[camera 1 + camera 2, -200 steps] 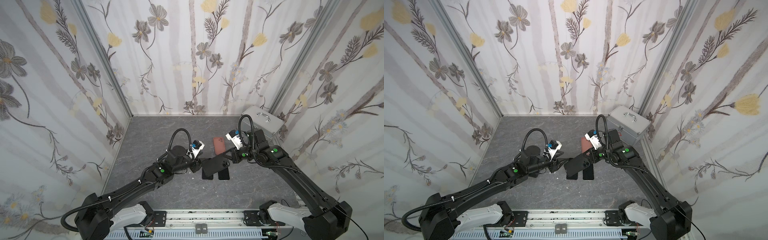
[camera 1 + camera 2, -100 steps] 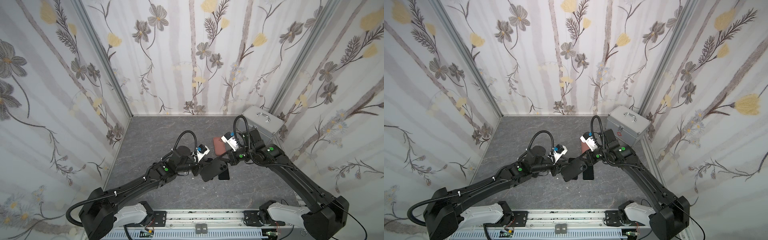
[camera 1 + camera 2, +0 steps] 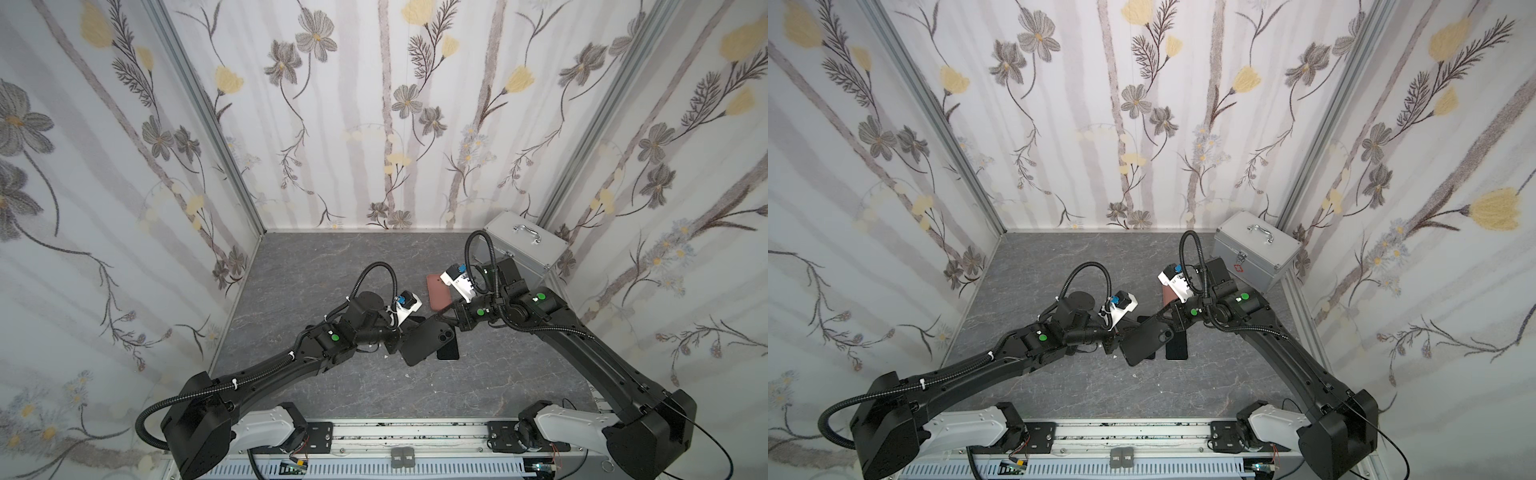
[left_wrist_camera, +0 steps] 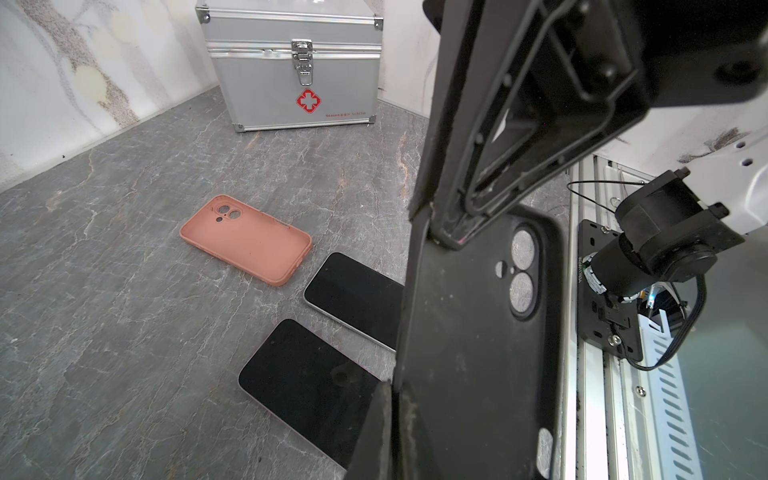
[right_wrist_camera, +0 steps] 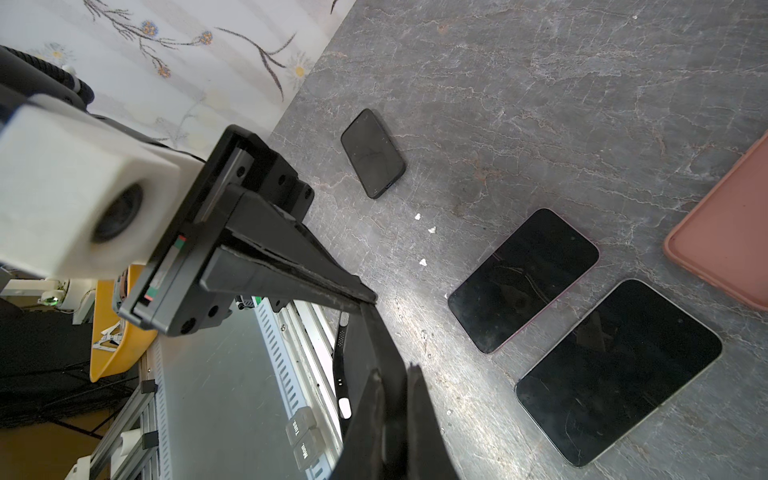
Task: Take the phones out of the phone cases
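A black phone case (image 3: 426, 343) (image 4: 478, 332) hangs tilted above the table, pinched at opposite ends. My left gripper (image 3: 397, 343) (image 4: 395, 386) is shut on its near-left edge. At the camera end my right gripper (image 3: 446, 318) (image 5: 395, 370) is shut on its rim. The floor shows through the case's camera holes, and no phone shows in it. Two bare phones (image 4: 353, 299) (image 4: 307, 386) lie screen up on the table just beneath and beside the case.
An empty pink case (image 4: 245, 239) (image 3: 438, 293) lies behind the phones. A silver first-aid box (image 3: 523, 245) stands in the back right corner. A smaller dark phone (image 5: 372, 153) lies on the table to the left. Walls close three sides.
My left gripper moved right to the black case and shut on its edge. The right gripper brought the case slightly left and stayed shut on it.
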